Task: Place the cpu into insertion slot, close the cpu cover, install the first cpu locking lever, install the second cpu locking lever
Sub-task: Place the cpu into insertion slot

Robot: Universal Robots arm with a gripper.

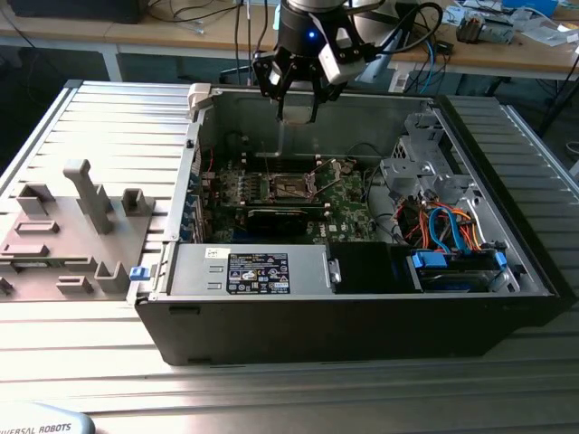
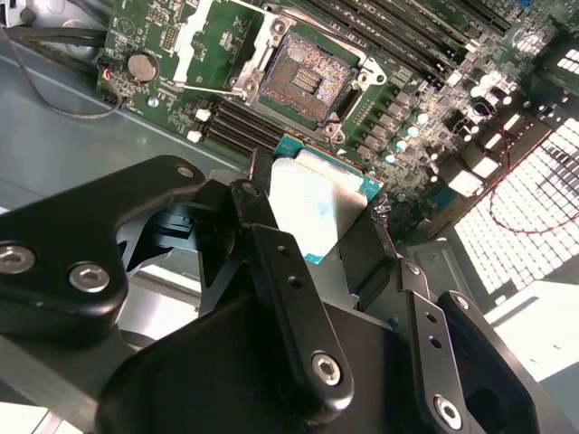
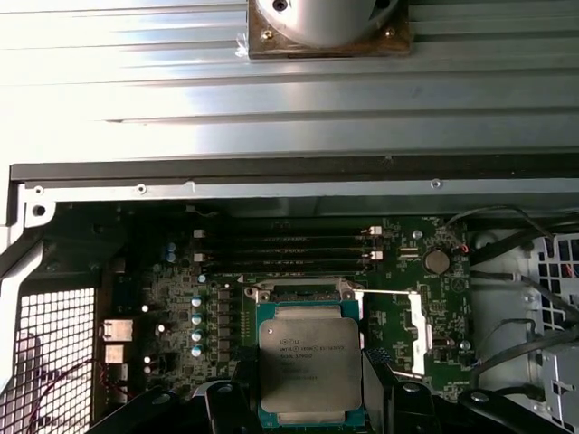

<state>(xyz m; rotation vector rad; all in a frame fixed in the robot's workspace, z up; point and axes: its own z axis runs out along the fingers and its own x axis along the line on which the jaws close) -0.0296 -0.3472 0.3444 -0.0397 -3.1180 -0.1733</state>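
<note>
Black jaws, closed narrow on the cpu (image 3: 306, 371), pinch it by two opposite edges with the dull metal top facing the first wrist view. In the exterior view they hang high over the open case, above its rear wall and well clear of the board.

The insertion slot (image 2: 303, 86) lies below, bare, dark centre exposed. The cpu cover (image 3: 419, 325) is swung open to one side of it, so the way down looks free.

Step in hand, as judged: placing the chip, task barely begun (cover not yet shut, levers not yet set). Doing it well probably means keeping the chip flat, squaring its edges to the slot rim, then dropping straight down with no sideways sliding, since the slot's contacts would likely bend easily. A tilt in the grip could jam a corner.

The green motherboard (image 1: 348, 203) lies flat in the black case (image 1: 362, 316), which rests on a ribbed metal desk (image 1: 271, 389). Grey fixture blocks (image 1: 86, 194) sit on the exterior view's left. A wooden bench (image 1: 507, 50) with cables runs behind.
</note>
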